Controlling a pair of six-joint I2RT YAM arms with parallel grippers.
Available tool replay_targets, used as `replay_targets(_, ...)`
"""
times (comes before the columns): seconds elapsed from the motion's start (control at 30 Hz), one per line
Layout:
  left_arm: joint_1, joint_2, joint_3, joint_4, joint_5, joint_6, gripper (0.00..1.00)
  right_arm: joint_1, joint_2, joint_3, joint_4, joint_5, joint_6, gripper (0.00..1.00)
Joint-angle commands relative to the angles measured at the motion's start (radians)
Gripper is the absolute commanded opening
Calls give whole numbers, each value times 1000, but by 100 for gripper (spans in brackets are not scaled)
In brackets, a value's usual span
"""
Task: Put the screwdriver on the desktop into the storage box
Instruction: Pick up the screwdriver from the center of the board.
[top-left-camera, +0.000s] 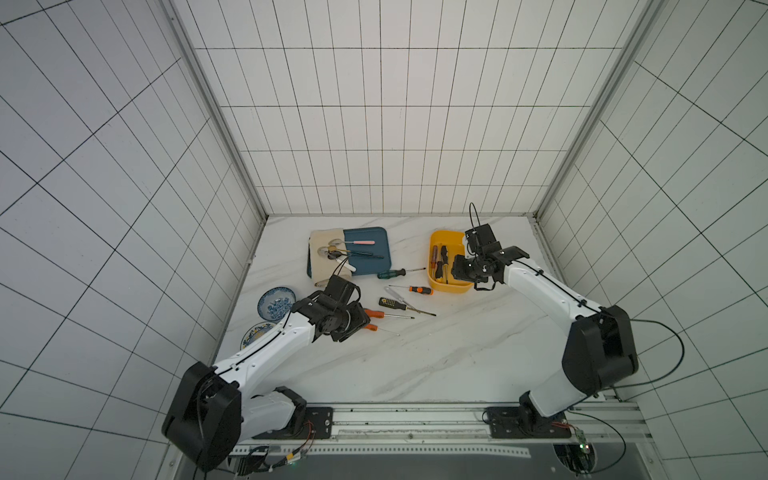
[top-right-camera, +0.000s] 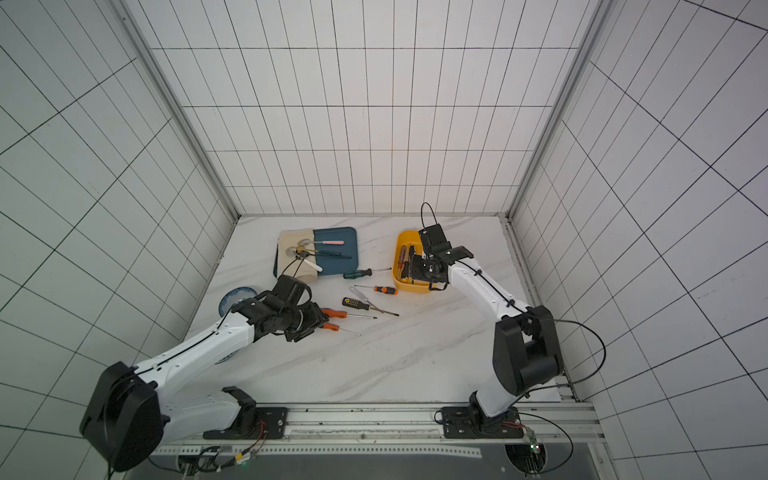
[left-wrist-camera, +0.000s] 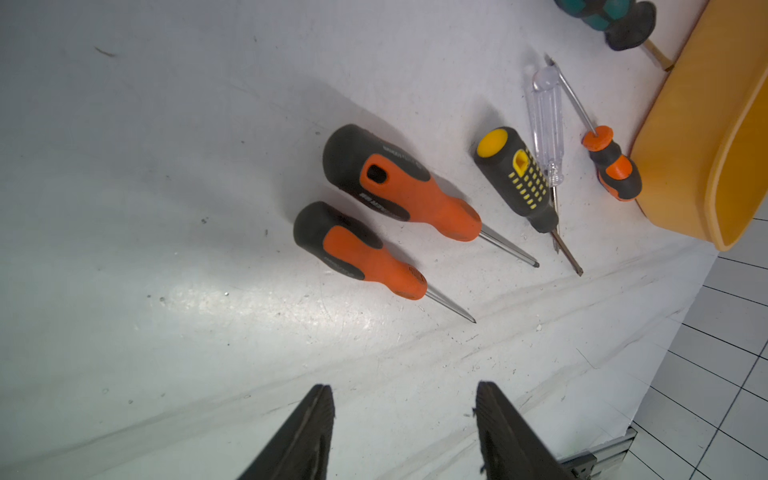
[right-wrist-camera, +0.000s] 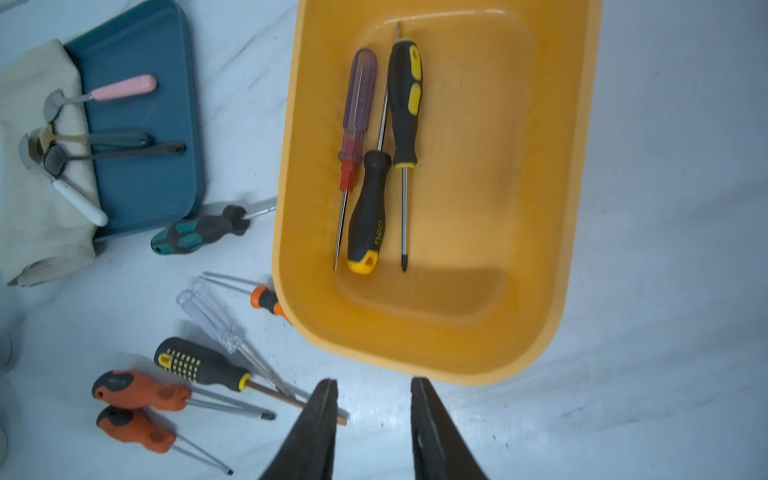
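Left gripper hangs low over the desk with its jaws parted and nothing between them. Just ahead of its fingertips two tools lie side by side on the desk, the bigger orange-and-black screwdriver and the smaller orange-and-black screwdriver, handles toward the gripper and shafts pointing away from it. Farther ahead lies the black-and-yellow dotted screwdriver, with the clear-handled screwdriver close against it, their shafts crossing. Beyond those is the stubby orange-and-black screwdriver, its handle end right by the wall of the storage box. The green-and-black screwdriver lies farthest from the left gripper, its tip near the box's side. Over by the box, the right gripper hovers just short of the near end wall, jaws a little apart and empty. In front of it, inside the box, three tools lie lengthwise and close together: the purple-and-red screwdriver, the black-and-yellow screwdriver and the black screwdriver with a yellow butt.
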Motion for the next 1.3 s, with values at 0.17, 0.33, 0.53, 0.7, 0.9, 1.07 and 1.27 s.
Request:
replay_targets(0.17, -8, 110, 84, -25, -88, 0, 56, 46, -261, -212, 26, 6, 76, 34)
replay_targets(0.33, -10, 176, 127, -56, -134, -6, 54, 60, -361, -321, 45, 7, 129, 34)
replay_targets(0.53, -10, 244, 167, -70, -151, -28, 52, 70, -418, -409, 69, -2, 167, 34)
replay_targets(0.7, -10, 284, 180, -69, -150, -46, 49, 71, -436, -452, 88, -5, 185, 34)
replay_targets(0.9, -15, 332, 182, -57, -134, -66, 48, 74, -424, -450, 101, -15, 191, 34)
replay_targets(1.07, -18, 352, 182, -55, -136, -69, 48, 76, -420, -450, 103, -8, 189, 34)
replay_targets(1.27, -18, 376, 181, -52, -139, -71, 47, 77, -409, -450, 108, -11, 189, 34)
